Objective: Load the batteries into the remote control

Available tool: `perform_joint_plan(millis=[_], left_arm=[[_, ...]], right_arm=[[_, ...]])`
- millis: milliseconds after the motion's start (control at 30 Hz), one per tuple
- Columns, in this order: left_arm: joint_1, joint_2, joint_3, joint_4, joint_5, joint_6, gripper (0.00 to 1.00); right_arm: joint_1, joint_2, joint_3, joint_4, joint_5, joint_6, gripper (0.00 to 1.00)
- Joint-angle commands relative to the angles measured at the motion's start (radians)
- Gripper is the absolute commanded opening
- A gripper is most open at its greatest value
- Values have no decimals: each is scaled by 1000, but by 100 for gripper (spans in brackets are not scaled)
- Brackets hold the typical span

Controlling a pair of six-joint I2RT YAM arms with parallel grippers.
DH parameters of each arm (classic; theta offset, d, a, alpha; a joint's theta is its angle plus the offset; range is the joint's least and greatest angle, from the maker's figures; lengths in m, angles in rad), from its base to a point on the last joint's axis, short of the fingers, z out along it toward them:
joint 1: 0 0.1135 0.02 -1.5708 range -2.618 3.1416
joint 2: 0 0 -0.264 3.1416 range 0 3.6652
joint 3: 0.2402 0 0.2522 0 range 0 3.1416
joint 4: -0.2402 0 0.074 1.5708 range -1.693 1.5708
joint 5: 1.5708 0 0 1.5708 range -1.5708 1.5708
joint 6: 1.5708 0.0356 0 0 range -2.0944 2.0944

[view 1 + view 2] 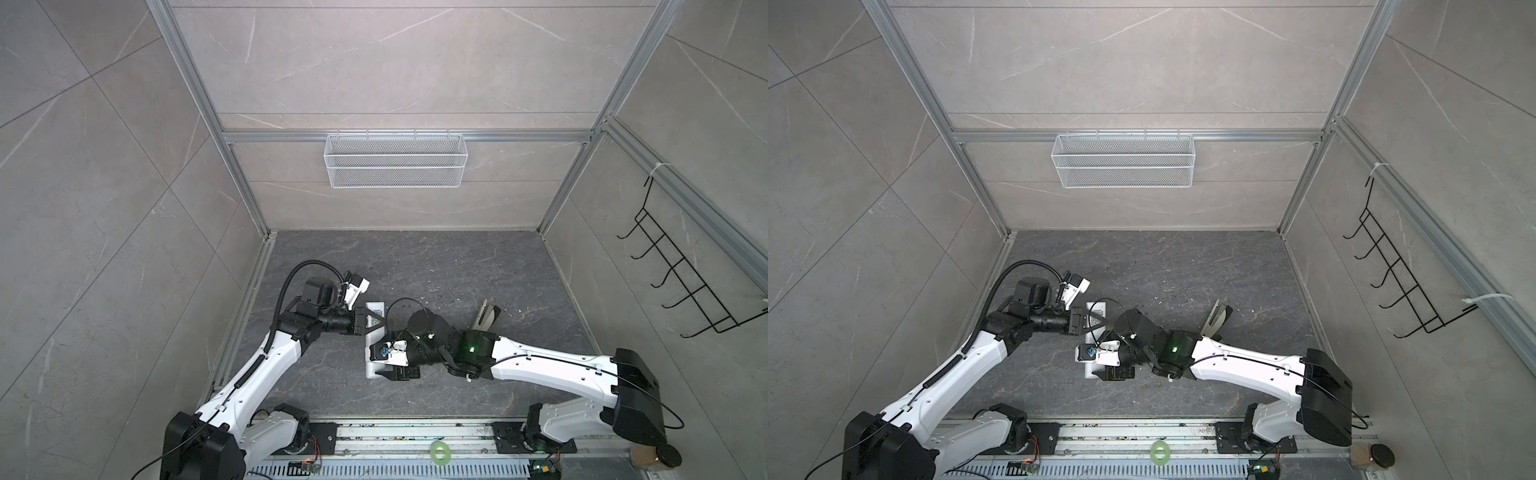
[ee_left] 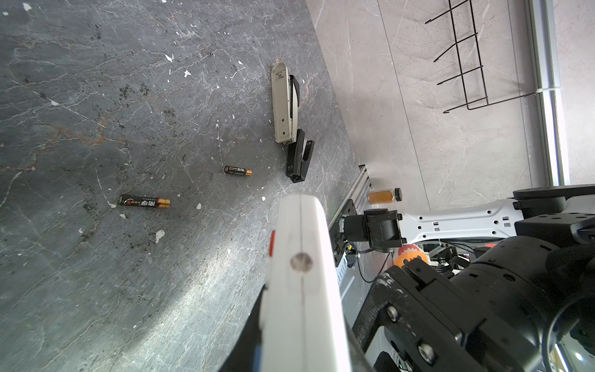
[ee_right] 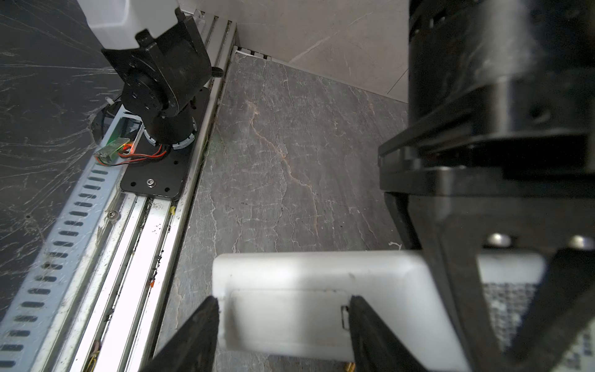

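The white remote control (image 1: 376,309) (image 1: 1098,309) lies back-up between both grippers. My left gripper (image 1: 371,322) is shut on its far part; in the left wrist view the remote (image 2: 301,290) juts out from the jaws. My right gripper (image 3: 283,310) (image 1: 388,370) hangs over the near end, jaws apart. One finger (image 3: 199,335) stands at the remote's end edge, the other at the notch of the battery cover (image 3: 286,315), which is in place. Two batteries (image 2: 145,202) (image 2: 238,171) lie loose on the dark floor, hidden in both top views.
An opened beige and black stapler (image 2: 285,106) (image 1: 486,318) lies just behind my right forearm. A white wire basket (image 1: 395,160) hangs on the back wall and a black hook rack (image 1: 698,282) on the right wall. A green tape roll (image 1: 440,451) sits on the front rail.
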Motion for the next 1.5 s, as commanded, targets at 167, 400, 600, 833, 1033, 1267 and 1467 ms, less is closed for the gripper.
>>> perform_joint_plan(millis=[167,400,600,833,1033,1267,1467], left_arm=[[7,-20,35,90,20,1,0],[8,-20,38,86,16,4,0],[7,-17,38,85,14,4,0],[8,-17,37,83,14,6,0],[7,-19,37,83,15,6,0],[7,-17,37,83,16,5,0],[8,-14,37,87,23,4,0]], right_arm=[[14,-8,-4,-131,-88,13,64],[14,-11,-2,-135,-98,11,62],[14,-20,-3,-136,-109,11,61],[15,-29,-8,-134,-106,11,60],[14,-29,-11,-127,-92,13,61],[15,-45,-21,-107,-71,13,63],[14,-94,-32,-72,-27,9,68]])
